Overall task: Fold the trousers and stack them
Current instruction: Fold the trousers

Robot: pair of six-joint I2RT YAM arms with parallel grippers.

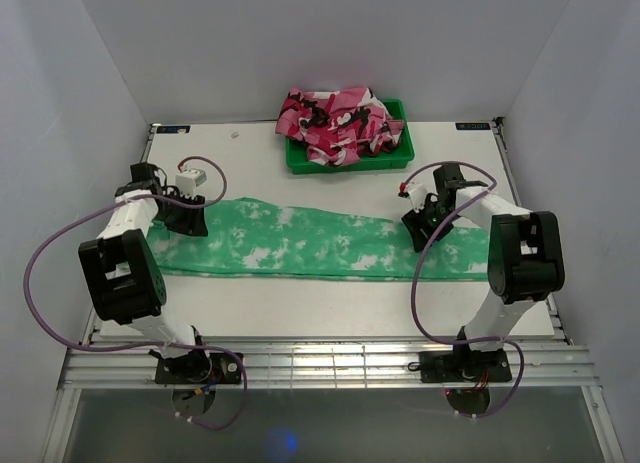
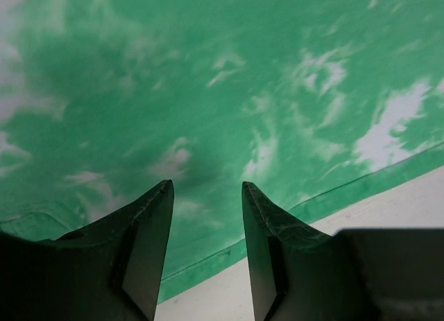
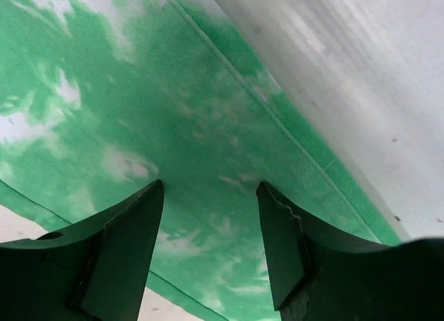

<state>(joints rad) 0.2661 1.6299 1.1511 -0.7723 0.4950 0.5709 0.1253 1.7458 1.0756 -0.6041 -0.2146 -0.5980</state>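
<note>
The green tie-dye trousers [image 1: 300, 241] lie stretched flat across the table from left to right. My left gripper [image 1: 188, 219] hangs just above their left end; in the left wrist view it [image 2: 207, 189] is open and empty over the cloth [image 2: 229, 92] near a hem edge. My right gripper [image 1: 420, 228] hangs above their right part; in the right wrist view it [image 3: 210, 189] is open and empty over the cloth [image 3: 139, 99], close to its seamed edge.
A green tray [image 1: 398, 159] at the back middle holds a heap of pink patterned cloth [image 1: 338, 123]. White table surface [image 1: 300, 303] lies in front of the trousers. Purple cables loop beside both arms.
</note>
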